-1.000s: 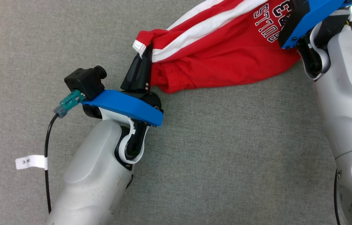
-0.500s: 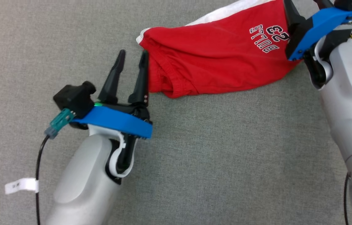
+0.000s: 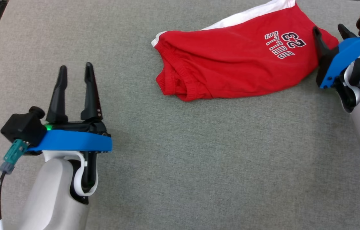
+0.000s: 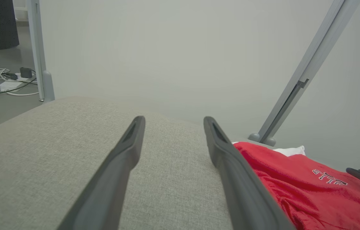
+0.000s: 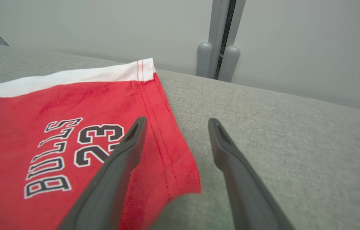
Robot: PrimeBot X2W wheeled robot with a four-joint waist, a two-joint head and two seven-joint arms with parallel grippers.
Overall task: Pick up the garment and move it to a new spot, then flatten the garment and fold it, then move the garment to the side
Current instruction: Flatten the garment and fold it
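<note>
Red garment [image 3: 231,64] found folded near far edge of bench [image 3: 199,159], left gripper [image 3: 75,66] and right gripper [image 3: 328,28] wide, empty; judged best pinched at both ends, lifted level.

Head view steeply down on grey surface [image 3: 199,159]; wrist views low, close, along it; red garment [image 3: 231,64] shared

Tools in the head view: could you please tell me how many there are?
2. The left tool is at the lower left, open over the bare grey surface; the right tool is at the right edge, open at the edge of the red shorts.
</note>
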